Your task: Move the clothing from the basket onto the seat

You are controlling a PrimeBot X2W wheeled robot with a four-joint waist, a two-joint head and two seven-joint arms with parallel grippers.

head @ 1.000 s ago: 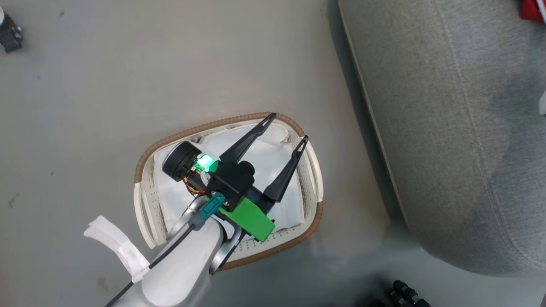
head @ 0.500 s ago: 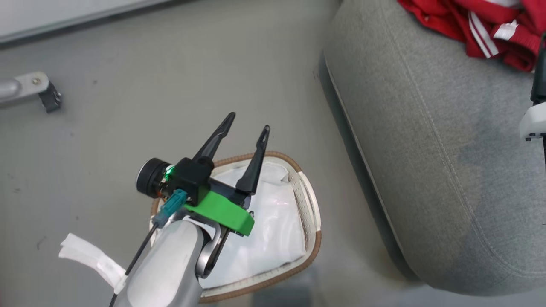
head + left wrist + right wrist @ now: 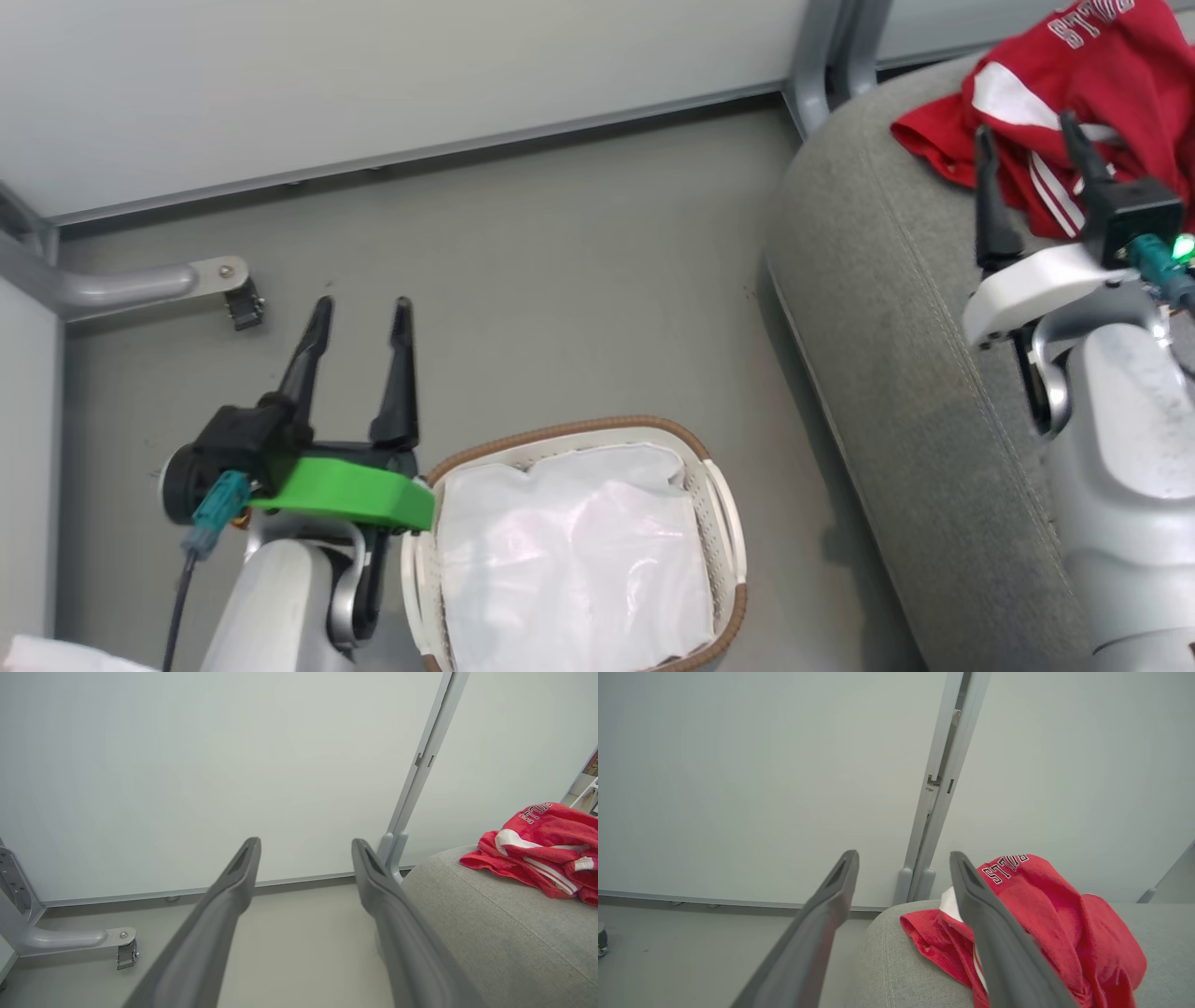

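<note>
Grey floor point(image 3: 560, 280) and a pale wall point(image 3: 373, 75) are seen up top now, since the head camera has been tilted up from a second ago. The basket point(image 3: 721, 523) is found at bottom middle, with just its white liner point(image 3: 569, 560) inside. The left gripper point(image 3: 362, 306), hung over the basket before, is now moving off its left side above the floor, fingers spread, nothing held. The clothing point(image 3: 1111, 75) is piled on the seat point(image 3: 896, 373) at upper right, and the right gripper point(image 3: 1022, 126) is spread wide right by it, nothing pinched.
</note>
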